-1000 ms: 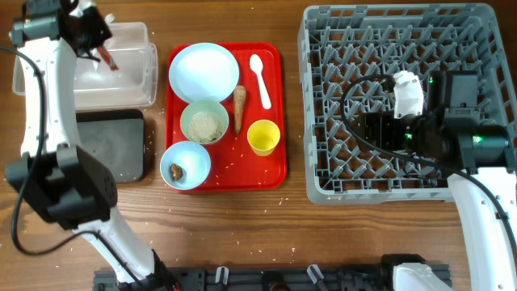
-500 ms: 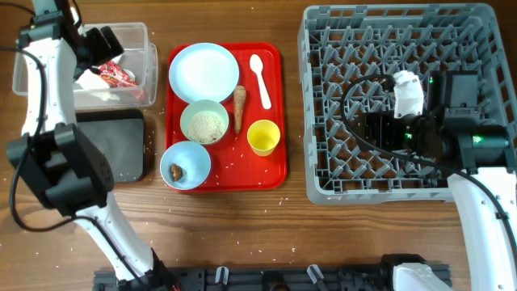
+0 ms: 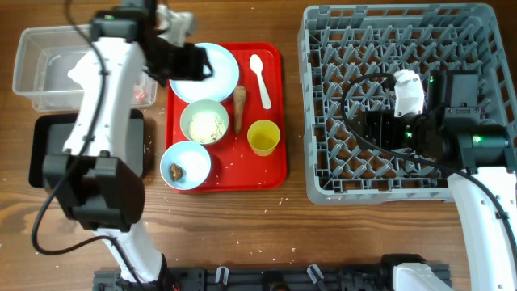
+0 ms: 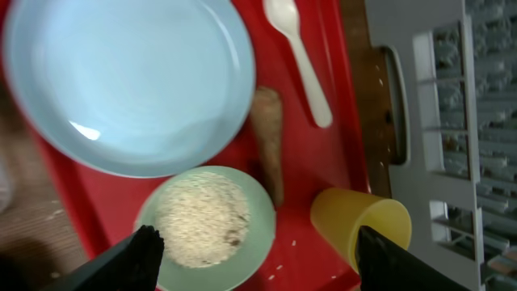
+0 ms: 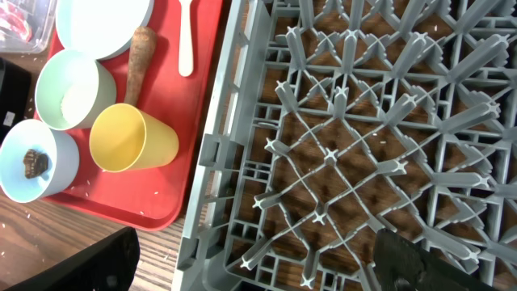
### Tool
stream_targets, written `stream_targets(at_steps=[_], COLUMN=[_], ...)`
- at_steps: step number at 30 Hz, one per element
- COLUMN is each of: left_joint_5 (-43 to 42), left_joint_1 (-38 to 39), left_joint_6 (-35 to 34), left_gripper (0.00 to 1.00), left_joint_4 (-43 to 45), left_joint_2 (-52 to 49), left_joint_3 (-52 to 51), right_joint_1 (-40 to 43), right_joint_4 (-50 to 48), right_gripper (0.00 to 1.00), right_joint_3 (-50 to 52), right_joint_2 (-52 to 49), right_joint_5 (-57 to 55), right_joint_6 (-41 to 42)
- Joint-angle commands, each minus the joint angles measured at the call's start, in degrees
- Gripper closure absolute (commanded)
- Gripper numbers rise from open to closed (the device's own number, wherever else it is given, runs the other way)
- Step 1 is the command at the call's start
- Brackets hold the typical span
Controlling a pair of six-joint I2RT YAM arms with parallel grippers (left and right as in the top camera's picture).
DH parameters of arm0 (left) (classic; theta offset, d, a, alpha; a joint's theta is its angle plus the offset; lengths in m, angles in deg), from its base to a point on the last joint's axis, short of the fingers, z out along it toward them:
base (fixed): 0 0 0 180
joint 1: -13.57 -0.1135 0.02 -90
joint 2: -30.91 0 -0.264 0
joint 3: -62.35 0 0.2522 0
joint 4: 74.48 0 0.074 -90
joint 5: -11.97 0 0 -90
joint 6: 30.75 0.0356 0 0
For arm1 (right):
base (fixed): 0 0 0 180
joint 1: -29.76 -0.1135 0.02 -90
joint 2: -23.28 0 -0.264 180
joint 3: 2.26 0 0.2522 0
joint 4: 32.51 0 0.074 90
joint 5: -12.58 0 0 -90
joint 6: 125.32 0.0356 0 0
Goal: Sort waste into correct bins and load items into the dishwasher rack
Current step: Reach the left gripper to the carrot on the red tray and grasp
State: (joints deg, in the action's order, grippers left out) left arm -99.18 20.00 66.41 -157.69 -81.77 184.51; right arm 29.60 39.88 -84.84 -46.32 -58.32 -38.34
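My left gripper [image 3: 192,63] hangs open and empty above the red tray, over the pale blue plate [image 3: 212,71] [image 4: 129,81]. In the left wrist view its fingertips [image 4: 147,249] frame the green bowl of rice [image 4: 206,222] and the yellow cup [image 4: 363,230]. The carrot-like stick [image 3: 239,107] and the white spoon [image 3: 260,79] lie right of the plate. A blue bowl [image 3: 185,164] holds a brown lump [image 5: 34,162]. The clear tub [image 3: 48,69] contains the napkin [image 3: 81,73] and red wrapper [image 3: 145,93]. My right gripper [image 3: 373,129] [image 5: 254,267] stays open over the dishwasher rack [image 3: 400,101].
The black tray [image 3: 44,153] sits in front of the clear tub, partly under my left arm. The red serving tray [image 3: 271,174] lies between the bins and the rack. Rice grains are scattered on the tray and the wooden table.
My left gripper let the red wrapper go into the clear tub, then swung right to above the plate on the red tray. The right arm has not moved.
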Motion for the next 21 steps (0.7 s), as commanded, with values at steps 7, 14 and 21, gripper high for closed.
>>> stream_targets(at_steps=[7, 14, 21], left_joint_5=[10.6, 18.1, 21.2], left_joint_1=[13.1, 15.9, 15.9], left_joint_6=[-15.7, -20.1, -21.1], left_gripper=[0.29, 0.38, 0.36], left_joint_4=[14.9, 26.9, 37.5], left_joint_2=[-0.7, -0.7, -0.9], left_joint_3=[-15.3, -21.8, -29.8], right_joint_1=[0.2, 0.2, 0.2], right_joint_4=[-0.6, -0.5, -0.3], right_gripper=[0.06, 0.06, 0.06], right_joint_3=[-1.0, -1.0, -0.8], right_joint_2=[-0.3, -0.3, -0.3], right_joint_5=[1.0, 1.0, 1.0], right_joint_6=[0.5, 0.5, 0.5])
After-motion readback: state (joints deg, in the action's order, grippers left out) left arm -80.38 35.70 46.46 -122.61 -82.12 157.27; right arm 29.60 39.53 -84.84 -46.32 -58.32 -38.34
